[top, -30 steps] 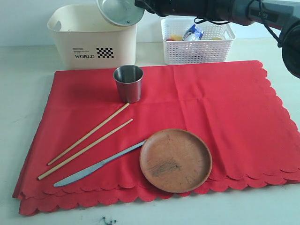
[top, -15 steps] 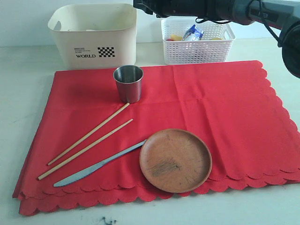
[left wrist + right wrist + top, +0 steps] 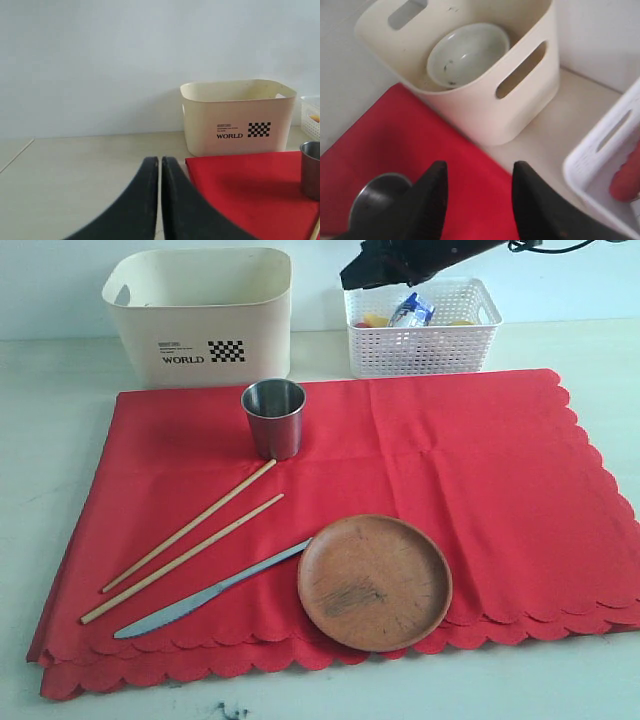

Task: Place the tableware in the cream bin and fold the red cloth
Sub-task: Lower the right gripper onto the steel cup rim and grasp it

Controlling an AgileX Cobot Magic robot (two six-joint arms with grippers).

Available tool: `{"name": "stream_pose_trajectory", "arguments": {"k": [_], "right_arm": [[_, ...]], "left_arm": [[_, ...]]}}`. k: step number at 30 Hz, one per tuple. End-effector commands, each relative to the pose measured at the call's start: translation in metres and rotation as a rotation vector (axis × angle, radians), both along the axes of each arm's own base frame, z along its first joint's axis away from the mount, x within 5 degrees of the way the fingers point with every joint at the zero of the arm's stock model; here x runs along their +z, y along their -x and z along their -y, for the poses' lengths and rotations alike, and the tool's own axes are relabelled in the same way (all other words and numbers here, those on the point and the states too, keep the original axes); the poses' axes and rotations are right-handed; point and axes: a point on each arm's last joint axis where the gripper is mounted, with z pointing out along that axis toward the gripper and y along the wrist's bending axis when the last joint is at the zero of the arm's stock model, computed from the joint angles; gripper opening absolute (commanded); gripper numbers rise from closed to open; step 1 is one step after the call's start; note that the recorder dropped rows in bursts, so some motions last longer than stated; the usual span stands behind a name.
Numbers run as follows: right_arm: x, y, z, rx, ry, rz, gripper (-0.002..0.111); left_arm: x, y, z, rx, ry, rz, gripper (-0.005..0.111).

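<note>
The red cloth [image 3: 400, 500] lies spread on the table. On it stand a steel cup [image 3: 273, 417], two wooden chopsticks [image 3: 190, 540], a silver knife [image 3: 210, 590] and a round brown plate [image 3: 375, 582]. The cream bin [image 3: 200, 315] stands at the back left; the pale white bowl [image 3: 468, 54] lies inside it. My right gripper [image 3: 479, 170] is open and empty, high up near the back between bin and basket, with the cup [image 3: 380, 200] below it. My left gripper [image 3: 160, 162] is shut on nothing, high over bare table left of the cloth [image 3: 250, 190], facing the bin [image 3: 237, 115].
A white lattice basket [image 3: 422, 328] with food items stands at the back right, beside the bin. The right end of the cloth carries nothing. A pale wall runs behind the table.
The bowl that the right gripper held tilted over the bin has dropped into it. The right arm has since pulled back to the right, away from the bin.
</note>
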Motion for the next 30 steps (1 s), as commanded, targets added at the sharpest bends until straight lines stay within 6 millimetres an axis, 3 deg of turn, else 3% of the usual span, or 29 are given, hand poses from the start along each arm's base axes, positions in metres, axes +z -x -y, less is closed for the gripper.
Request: {"name": "stream_pose_trajectory", "arguments": {"k": [1, 8, 12, 15, 20, 30], "right_arm": [[0.004, 0.017, -0.007, 0.139, 0.020, -0.077, 0.041], [-0.003, 0.035, -0.040, 0.279, 0.125, -0.107, 0.042], [-0.013, 0.049, -0.082, 0.289, 0.288, -0.081, 0.042], [-0.016, 0.056, -0.098, 0.303, 0.367, -0.061, 0.042], [-0.021, 0.058, -0.110, 0.247, 0.477, -0.019, 0.042], [-0.037, 0.052, -0.113, 0.195, 0.482, -0.021, 0.042]], "left_arm": [[0.000, 0.001, 0.000, -0.005, 0.008, 0.006, 0.005], [0.000, 0.001, 0.000, -0.005, 0.008, 0.006, 0.005], [0.000, 0.001, 0.000, -0.005, 0.008, 0.006, 0.005], [0.000, 0.001, 0.000, -0.005, 0.008, 0.006, 0.005], [0.000, 0.001, 0.000, -0.005, 0.008, 0.006, 0.005], [0.000, 0.001, 0.000, -0.005, 0.008, 0.006, 0.005]]}}
